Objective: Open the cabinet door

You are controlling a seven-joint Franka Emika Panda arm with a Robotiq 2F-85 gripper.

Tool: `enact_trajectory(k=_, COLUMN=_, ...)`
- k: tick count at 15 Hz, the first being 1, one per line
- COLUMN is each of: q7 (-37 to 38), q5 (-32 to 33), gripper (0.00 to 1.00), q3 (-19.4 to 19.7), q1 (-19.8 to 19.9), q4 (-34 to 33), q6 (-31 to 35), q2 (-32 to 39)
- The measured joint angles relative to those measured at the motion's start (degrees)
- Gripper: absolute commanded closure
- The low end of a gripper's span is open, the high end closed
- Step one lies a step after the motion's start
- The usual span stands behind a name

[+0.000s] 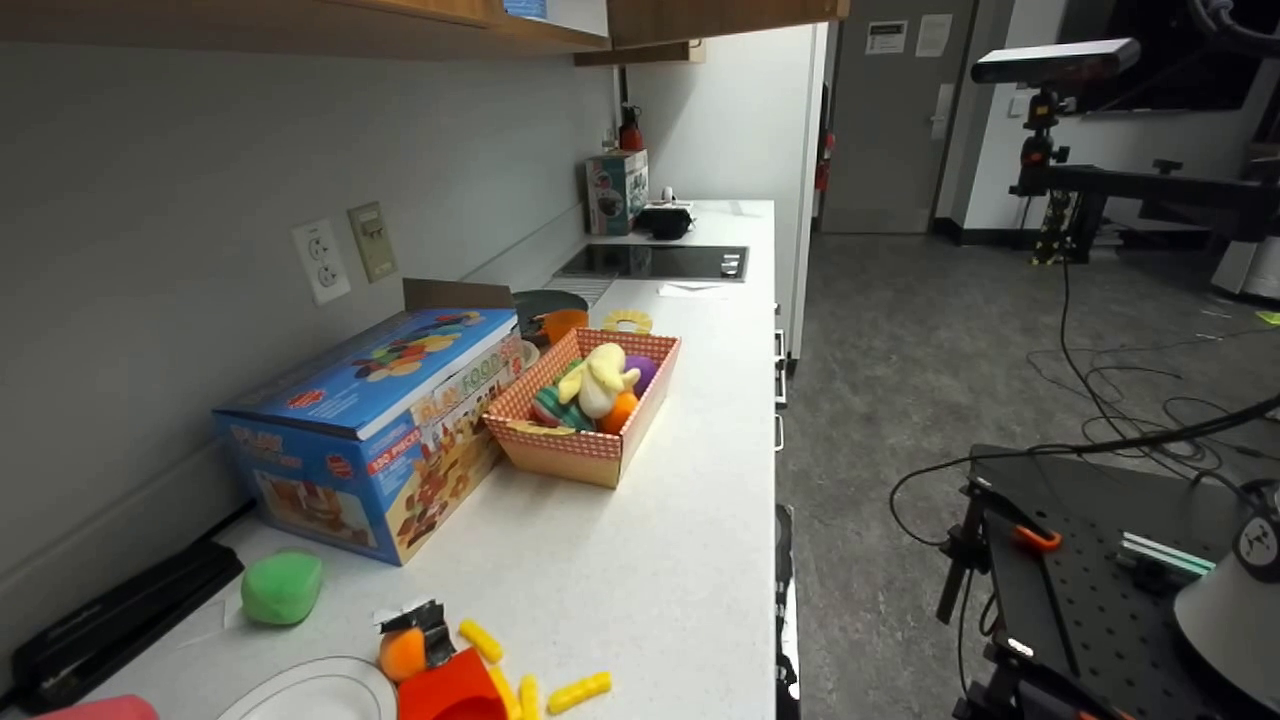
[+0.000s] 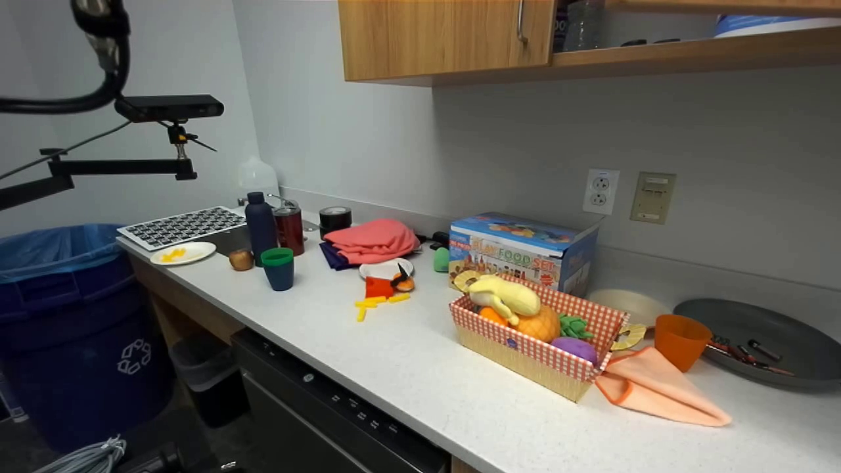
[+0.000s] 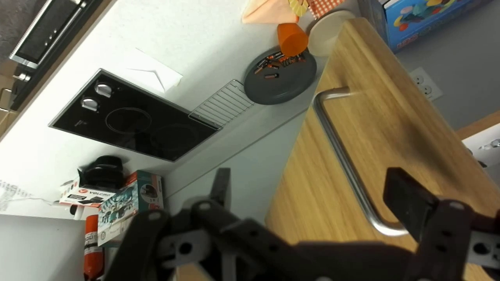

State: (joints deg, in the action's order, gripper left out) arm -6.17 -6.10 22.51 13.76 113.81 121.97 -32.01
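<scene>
Black end effector (image 3: 310, 186), spread wide near the cabinet door (image 3: 384, 150), shows only in wrist view.

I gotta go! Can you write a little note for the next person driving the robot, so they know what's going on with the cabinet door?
Gripper: open, fingers spread wide; not gripping the metal handle. I can't tell if a finger touches it.
Cabinet door: overhead, sticking out from its cabinet, handle facing the wrist camera.
Done: the door stands open; the shelf behind it shows in an exterior view.
Left: perhaps nudge it wider if needed, then back off carefully, as the handle looks close to a finger. I can't tell how much farther it swings.
</scene>
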Motion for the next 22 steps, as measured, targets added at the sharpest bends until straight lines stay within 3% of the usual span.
enact_trajectory(k=3, q7=1.06, q5=3.87, gripper=0.0, q3=-3.58, q1=1.01, q4=7.69, q6=9.45, q2=0.17)
enact_trajectory(k=8, q7=9.99, q5=15.44, gripper=0.0, q3=-15.2, q1=3.48, q4=18.79, q6=22.71, q2=-1.05)
enact_trajectory(k=12, q7=22.15, q5=31.41, gripper=0.0, q3=-23.54, q1=12.82, q4=27.65, q6=30.67, q2=1.08)
enact_trajectory(k=14, q7=24.78, q5=36.28, gripper=0.0, q3=-25.83, q1=16.69, q4=28.71, q6=29.01, q2=1.52)
enact_trajectory(k=17, q7=22.44, q5=36.52, gripper=0.0, q3=-25.56, q1=15.88, q4=28.82, q6=20.68, q2=1.45)
enact_trajectory(k=22, q7=13.71, q5=30.76, gripper=0.0, q3=-21.16, q1=7.23, q4=29.17, q6=11.07, q2=0.89)
